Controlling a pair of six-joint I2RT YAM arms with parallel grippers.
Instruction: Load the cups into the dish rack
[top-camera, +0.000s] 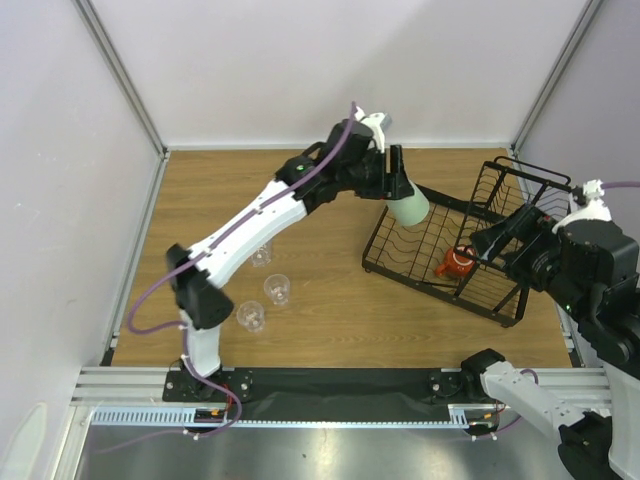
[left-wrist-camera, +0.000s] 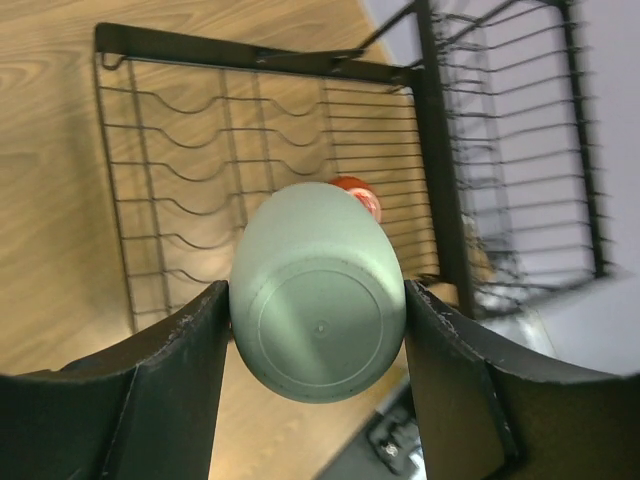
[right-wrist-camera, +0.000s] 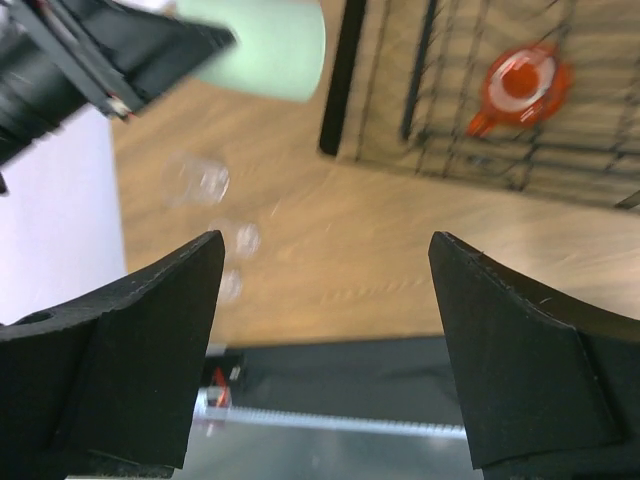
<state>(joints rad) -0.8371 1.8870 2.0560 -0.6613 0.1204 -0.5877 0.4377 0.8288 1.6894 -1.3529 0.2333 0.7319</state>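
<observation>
The left claw (left-wrist-camera: 315, 310) pinches the mint-green cup (left-wrist-camera: 310, 240) by its sides, base toward the wrist camera, tilted over the far-left corner of the dish rack (top-camera: 415, 235). The right claw (right-wrist-camera: 325, 250) is spread wide and empty, above the rack's right side. The orange mug (top-camera: 456, 263) sits in the rack tray near its front edge. The rack stands toward the right edge of the bench (top-camera: 330, 310). Three clear tumblers (top-camera: 276, 289) stand toward the left edge.

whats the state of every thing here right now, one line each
pale mint-green handleless cup, lifted, tilted over the black wire dish rack
left claw, shut on that cup
right claw, open, empty
small orange-red handled mug, sitting in the rack
three clear plastic tumblers, on the wooden table, outside the rack
dish rack, on the table, mug inside
</observation>
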